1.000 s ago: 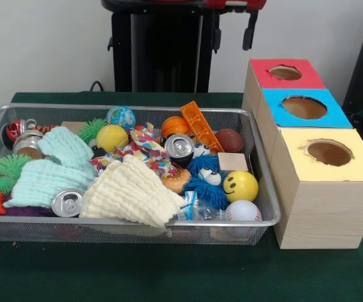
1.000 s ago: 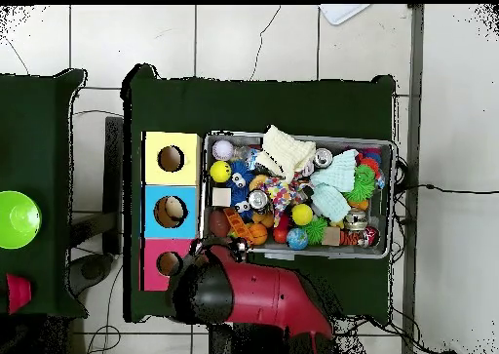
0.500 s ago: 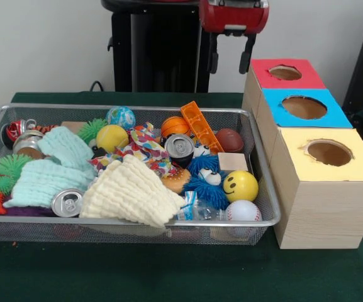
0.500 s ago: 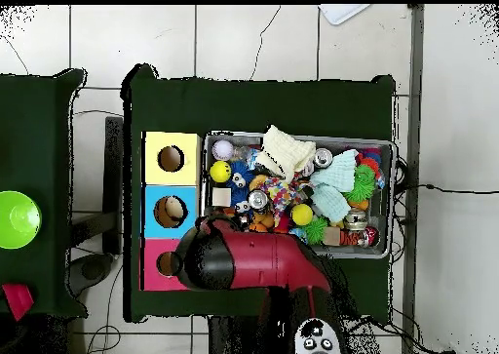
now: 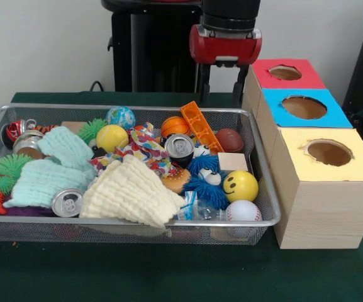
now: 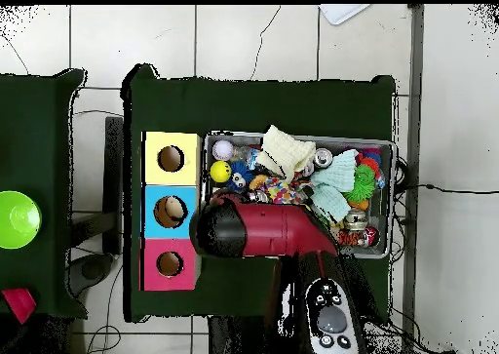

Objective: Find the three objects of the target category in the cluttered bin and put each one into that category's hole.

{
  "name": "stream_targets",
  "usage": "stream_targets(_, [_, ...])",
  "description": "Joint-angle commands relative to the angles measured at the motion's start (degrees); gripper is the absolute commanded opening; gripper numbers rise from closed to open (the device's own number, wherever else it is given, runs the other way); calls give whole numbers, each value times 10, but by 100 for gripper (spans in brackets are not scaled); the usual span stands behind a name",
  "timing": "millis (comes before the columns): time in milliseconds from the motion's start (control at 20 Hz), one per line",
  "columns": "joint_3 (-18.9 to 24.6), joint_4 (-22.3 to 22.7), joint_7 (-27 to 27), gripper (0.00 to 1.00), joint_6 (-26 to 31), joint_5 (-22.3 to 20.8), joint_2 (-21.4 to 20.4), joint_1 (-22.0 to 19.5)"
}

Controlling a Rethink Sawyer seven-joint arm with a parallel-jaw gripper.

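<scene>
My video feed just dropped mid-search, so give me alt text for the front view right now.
The red and black gripper, fingers open and empty, hangs over the far right end of the wire mesh bin, which is heaped with balls, cans and cloths. One crushed clear bottle shows at the near rim beside a baseball. Right of the bin stand three boxes with one hole each.

i see a bin (image 5: 264, 182) of fine silver wire mesh, a glossy metal can (image 5: 67, 202), a ribbed cream cloth (image 5: 131, 192), a crinkled clear plastic bottle (image 5: 197, 209), pale wood-grain boxes (image 5: 323, 207) and matt green cloth on the table (image 5: 168, 270).
</scene>
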Motion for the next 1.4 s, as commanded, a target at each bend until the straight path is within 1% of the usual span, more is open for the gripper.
stream_targets(50, [29, -96, 84, 100, -3, 35, 60, -20])
stream_targets(150, [30, -119, 59, 100, 13, 21, 68, -18])
stream_targets(350, [42, -166, -11, 100, 53, -20, 90, -18])
stream_targets(500, [52, -204, -75, 100, 80, -60, 109, -10])
stream_targets(600, [61, -217, -107, 100, 88, -84, 118, -8])
stream_targets(700, [81, -223, -147, 100, 85, -114, 124, -12])
stream_targets(800, [100, -226, -171, 100, 87, -136, 128, -18])
stream_targets(950, [129, -242, -216, 100, 85, -181, 140, -25])
stream_targets(1100, [152, -244, -235, 100, 75, -220, 145, -35])
stream_targets(1400, [208, -253, -287, 100, 70, -287, 176, -61])
